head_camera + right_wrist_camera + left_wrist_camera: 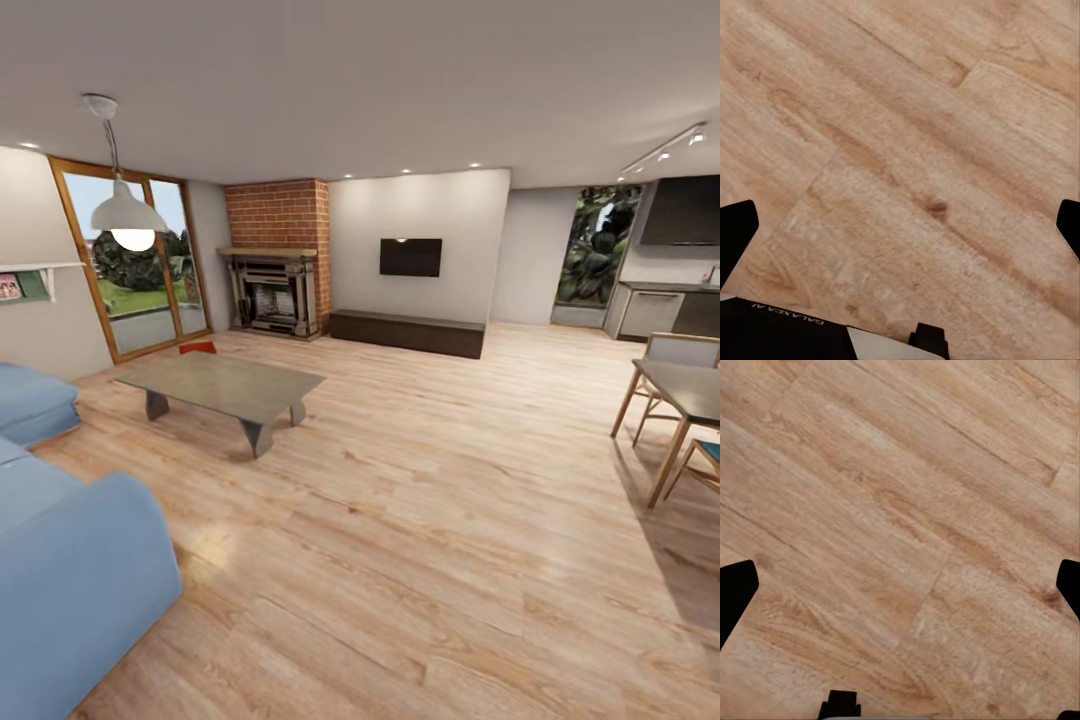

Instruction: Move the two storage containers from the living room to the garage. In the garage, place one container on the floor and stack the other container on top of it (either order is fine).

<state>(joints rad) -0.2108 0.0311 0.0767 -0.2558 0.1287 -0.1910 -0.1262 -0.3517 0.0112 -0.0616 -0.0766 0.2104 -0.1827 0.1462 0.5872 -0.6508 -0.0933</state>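
Each wrist camera looks straight down on light wood plank floor [900, 525], with the left hand [900, 585] and the right hand [900, 225] spread wide, dark fingertips at opposite edges, nothing between them. Out in the living room, a glossy grey low table [222, 385] stands left of centre, the blue sofa [70, 570] near left. Behind the table, by the glass door [135, 255], a small orange-red shape [198, 347] is probably one storage container, far left; the second I cannot find. The risk: driving over, the base could clip the table or sofa on the tight left side.
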